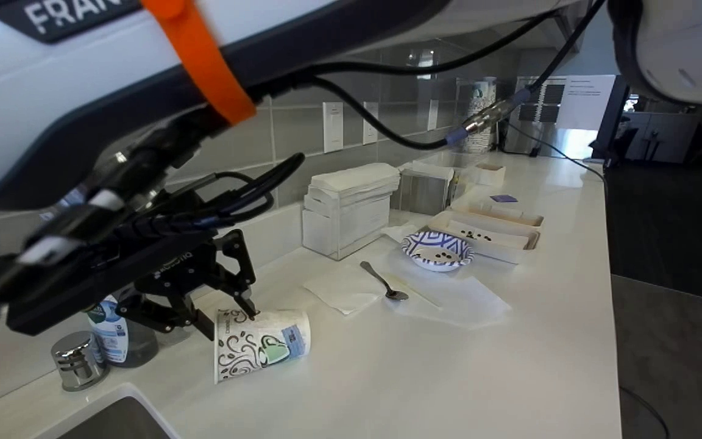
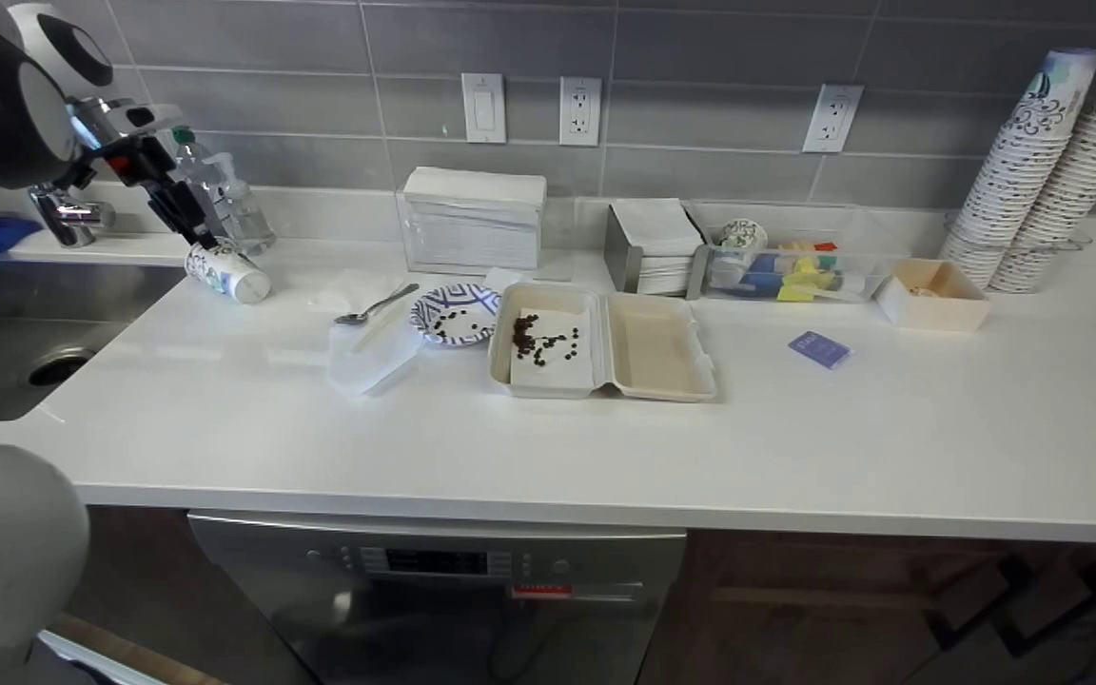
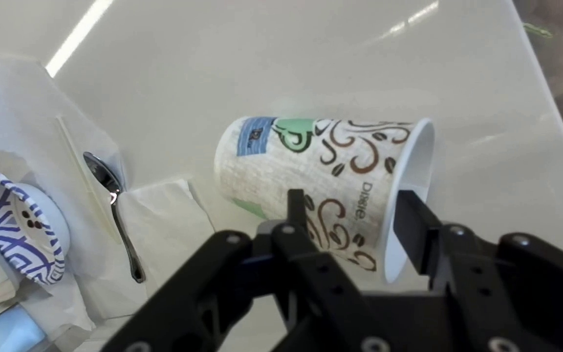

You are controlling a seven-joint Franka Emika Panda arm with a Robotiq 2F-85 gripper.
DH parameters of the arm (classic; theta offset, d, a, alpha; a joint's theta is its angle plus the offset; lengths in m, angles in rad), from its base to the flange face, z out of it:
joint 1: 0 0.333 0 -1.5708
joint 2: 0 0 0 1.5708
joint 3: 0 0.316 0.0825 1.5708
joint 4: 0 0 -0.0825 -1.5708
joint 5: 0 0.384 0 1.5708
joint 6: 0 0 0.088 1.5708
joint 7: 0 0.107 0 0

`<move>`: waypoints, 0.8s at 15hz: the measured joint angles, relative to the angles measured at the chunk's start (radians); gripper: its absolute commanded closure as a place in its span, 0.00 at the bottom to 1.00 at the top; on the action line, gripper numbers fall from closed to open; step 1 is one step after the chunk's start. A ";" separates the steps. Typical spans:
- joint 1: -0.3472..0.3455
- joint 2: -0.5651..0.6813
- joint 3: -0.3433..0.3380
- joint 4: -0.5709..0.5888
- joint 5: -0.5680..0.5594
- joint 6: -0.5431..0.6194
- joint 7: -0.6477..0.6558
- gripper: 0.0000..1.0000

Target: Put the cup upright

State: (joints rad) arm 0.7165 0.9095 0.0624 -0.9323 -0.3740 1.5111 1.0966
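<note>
So, white counter [image 1: 448,378] under everything. Sink [image 2: 25,295] at 9 o'clock in an exterior view. Gripper [image 3: 352,208] sits around 5 to 6 o'clock in the wrist view: released, fingers [image 3: 413,230] spread, nothing grasped. Patterned bowl [image 3: 49,215] near 9 o'clock there, well apart from the fingers.

Cup [image 1: 265,347] lies on its side on the counter; in an exterior view mouth to 9 o'clock, base to 3. Wrist view has it the other way, mouth to 3. One finger is over the printed wall, the other just off the mouth; whether either touches paper, not clear.

Handling, as a guess: paper, very light, likely empty though the inside shows only partly. Thin wall, soft mid-body, would crease under a hard squeeze. Paper should grip fine; the smooth counter is the slippery part, so a nudge could roll it in an arc, given the taper. Won't shatter, just crushable.

Spoon [image 3: 119,219] off toward 9 o'clock in the wrist view, no issue. Best target: the rim [image 3: 400,168], at the cup's 3 o'clock end there, likely stiffer than the body. One finger inside, one outside, light pinch; the current straddle suits that. Seen from the side, mouth then has to swing up to 12 o'clock, base flat; letting go early would likely tip it over.
</note>
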 measured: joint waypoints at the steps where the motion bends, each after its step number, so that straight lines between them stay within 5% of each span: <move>1: 0.002 0.005 -0.001 0.009 -0.001 -0.016 0.000 0.89; 3: 0.005 0.008 -0.008 0.020 -0.003 -0.045 0.001 1.00; 12: 0.013 -0.016 -0.046 0.069 -0.012 -0.219 0.003 0.99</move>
State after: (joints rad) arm 0.7295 0.8932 0.0166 -0.8634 -0.3864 1.2921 1.0994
